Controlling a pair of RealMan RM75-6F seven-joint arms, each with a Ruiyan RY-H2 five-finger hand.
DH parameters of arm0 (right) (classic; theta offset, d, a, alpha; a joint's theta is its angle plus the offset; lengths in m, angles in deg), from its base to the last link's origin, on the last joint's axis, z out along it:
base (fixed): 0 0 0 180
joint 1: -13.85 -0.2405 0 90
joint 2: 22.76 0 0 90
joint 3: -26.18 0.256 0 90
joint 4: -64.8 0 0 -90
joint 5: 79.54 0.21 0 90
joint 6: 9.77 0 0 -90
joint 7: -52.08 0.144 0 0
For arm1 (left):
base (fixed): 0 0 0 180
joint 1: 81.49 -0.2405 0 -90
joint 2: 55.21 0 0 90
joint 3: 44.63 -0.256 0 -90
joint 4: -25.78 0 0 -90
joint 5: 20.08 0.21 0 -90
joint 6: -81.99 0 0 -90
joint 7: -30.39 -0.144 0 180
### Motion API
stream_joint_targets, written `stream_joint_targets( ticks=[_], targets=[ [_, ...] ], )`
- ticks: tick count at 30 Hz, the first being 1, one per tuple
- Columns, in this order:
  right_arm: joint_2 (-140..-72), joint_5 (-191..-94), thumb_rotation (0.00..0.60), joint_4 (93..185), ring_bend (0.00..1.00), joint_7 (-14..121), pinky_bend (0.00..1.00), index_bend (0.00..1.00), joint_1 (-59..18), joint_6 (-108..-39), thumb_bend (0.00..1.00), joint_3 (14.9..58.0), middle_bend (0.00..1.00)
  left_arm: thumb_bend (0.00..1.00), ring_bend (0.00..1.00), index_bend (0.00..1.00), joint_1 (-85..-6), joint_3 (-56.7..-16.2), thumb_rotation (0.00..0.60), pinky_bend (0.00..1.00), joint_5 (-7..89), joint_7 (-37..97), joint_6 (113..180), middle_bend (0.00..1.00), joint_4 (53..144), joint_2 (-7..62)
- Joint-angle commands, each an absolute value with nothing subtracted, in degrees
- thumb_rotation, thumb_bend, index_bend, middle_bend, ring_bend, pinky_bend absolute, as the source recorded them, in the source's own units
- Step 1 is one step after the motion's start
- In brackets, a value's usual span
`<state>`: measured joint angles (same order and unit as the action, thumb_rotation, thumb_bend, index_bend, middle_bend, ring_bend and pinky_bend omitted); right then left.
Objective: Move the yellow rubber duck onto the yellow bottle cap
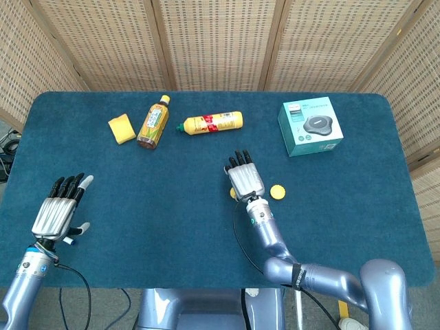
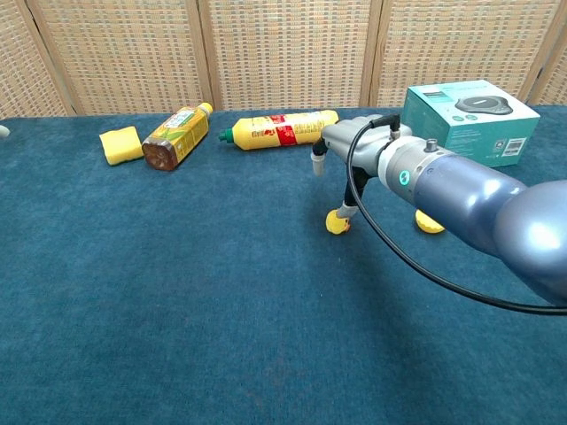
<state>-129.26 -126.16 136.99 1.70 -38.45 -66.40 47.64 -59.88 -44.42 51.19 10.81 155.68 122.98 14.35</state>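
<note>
The small yellow rubber duck (image 2: 337, 222) stands on the blue table mat, and only a sliver of the duck (image 1: 234, 194) shows in the head view. My right hand (image 1: 245, 181) hovers low just over it with its fingers spread, holding nothing. In the chest view one fingertip (image 2: 346, 211) of the right hand (image 2: 354, 142) reaches down right beside the duck; I cannot tell whether it touches. The yellow bottle cap (image 1: 277, 192) lies just right of the hand, and my forearm hides part of the cap (image 2: 431, 222). My left hand (image 1: 59, 210) hovers open at the near left.
At the back lie a yellow sponge (image 1: 121, 128), a brown tea bottle (image 1: 152, 122) and a yellow bottle (image 1: 212, 123) on its side. A teal box (image 1: 310, 126) stands at the back right. Wicker screens close off the far side.
</note>
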Motion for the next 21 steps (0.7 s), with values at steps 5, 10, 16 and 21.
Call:
stream_joint_targets(
  ticks=[5,10,16,21],
  targets=[
    [-128.54,-125.22,0.6,139.77,0.01,0.01,0.02,0.36,-38.59,-68.94,0.06,46.17,0.16,0.19,0.0,0.0,-59.92,-43.63,0.6,0.0,51.86,11.34,155.39,0.0,122.91,14.31],
    [-128.28,-123.64,0.6,140.24,0.01,-0.93,0.02,0.4,-39.17,-69.5,0.11,45.7,0.16,0.2,0.0,0.0,-60.25,-43.38,0.6,0.0,52.55,11.77,155.4,0.0,123.05,14.06],
    [-128.76,-121.23,0.6,138.81,0.01,-1.12,0.02,0.42,-39.56,-68.47,0.12,44.89,0.17,0.2,0.0,0.0,-60.55,-43.15,0.6,0.0,52.67,11.97,155.25,0.0,123.06,13.88],
    [-129.41,-120.71,0.6,137.15,0.01,-0.17,0.02,0.42,-40.36,-67.8,0.12,44.77,0.17,0.2,0.0,0.0,-60.72,-42.85,0.6,0.0,52.67,11.82,155.05,0.0,123.05,13.92]
  ],
)
